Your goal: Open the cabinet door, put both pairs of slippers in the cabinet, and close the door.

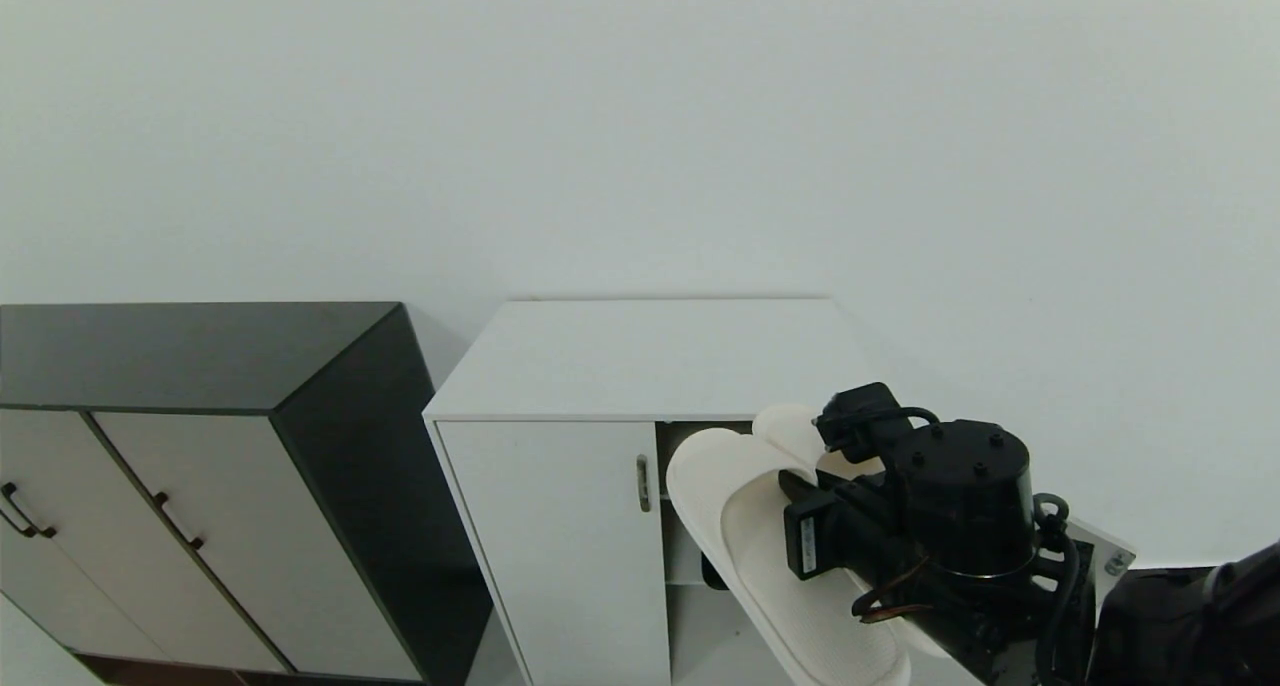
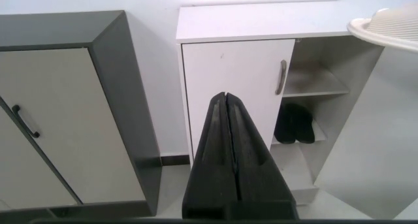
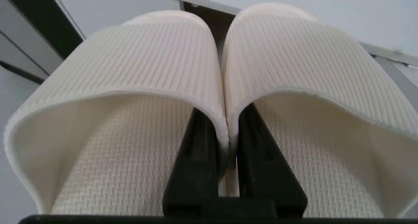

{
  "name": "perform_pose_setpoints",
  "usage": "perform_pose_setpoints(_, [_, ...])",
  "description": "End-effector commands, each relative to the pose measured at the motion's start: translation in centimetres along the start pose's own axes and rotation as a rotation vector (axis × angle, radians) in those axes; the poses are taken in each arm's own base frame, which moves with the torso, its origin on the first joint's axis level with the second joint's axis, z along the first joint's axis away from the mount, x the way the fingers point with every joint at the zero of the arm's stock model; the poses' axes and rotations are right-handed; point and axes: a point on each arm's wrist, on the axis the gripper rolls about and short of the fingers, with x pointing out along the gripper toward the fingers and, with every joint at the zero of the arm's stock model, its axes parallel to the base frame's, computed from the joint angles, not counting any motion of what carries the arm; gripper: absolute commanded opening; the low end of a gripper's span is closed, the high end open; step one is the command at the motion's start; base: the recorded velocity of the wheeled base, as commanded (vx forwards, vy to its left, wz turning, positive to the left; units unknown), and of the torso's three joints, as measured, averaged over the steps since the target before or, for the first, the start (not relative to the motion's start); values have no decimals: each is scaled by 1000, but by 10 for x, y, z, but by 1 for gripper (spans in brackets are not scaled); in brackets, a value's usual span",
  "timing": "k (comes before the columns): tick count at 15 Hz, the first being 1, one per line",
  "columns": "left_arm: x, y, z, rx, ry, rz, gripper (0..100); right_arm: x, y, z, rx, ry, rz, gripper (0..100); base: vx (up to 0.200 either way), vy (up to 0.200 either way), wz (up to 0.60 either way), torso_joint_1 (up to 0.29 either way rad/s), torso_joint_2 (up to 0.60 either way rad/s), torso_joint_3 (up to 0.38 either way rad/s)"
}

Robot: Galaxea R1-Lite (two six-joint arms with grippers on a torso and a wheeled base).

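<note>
Right gripper sat closest in the head view, clamped on the white slippers. Both were held as one pair, side by side, toes up toward the white cabinet. The pair hung in front of the cabinet's open right half; couldn't tell from there whether the toes had crossed the opening. Left door was shut, handle on its inner edge. A dark shape showed low in the opening, probably the dark slippers, mostly hidden behind the white pair. Dark cabinet stood just left of the white one.

Left wrist view: left gripper had its fingers pressed flat together, nothing between them, hanging in front of the shut left door. Right door was swung wide open. Inside were two shelves, with the dark slippers on the lower one, side by side. A white slipper toe showed above the open compartment.

Right wrist view: right gripper ran its fingers under the straps, pinching the two inner strap walls together. White slippers touched along the middle.
</note>
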Motion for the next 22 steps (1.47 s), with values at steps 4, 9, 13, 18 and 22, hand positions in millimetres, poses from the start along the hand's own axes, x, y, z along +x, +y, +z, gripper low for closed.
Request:
perform_pose_setpoints(4, [0, 0, 0, 0, 0, 0, 0, 0, 0, -2, -3, 6, 2, 0, 0, 0, 0, 0, 0, 0])
perform_pose_setpoints(9, [0, 0, 0, 0, 0, 0, 0, -1, -1, -4, 0, -4, 7, 0, 0, 0, 0, -51, 119, 64])
perform_pose_setpoints(13, [0, 0, 0, 0, 0, 0, 0, 0, -1, -7, -5, 4, 4, 0, 0, 0, 0, -161, 388, 213])
perform_pose_setpoints(18, [0, 0, 0, -2, 0, 0, 0, 0, 0, -7, -12, 5, 5, 0, 0, 0, 0, -224, 531, 304])
perform_pose_setpoints(22, [0, 0, 0, -2, 0, 0, 0, 2, 0, -9, -16, 9, 4, 0, 0, 0, 0, -217, 538, 316])
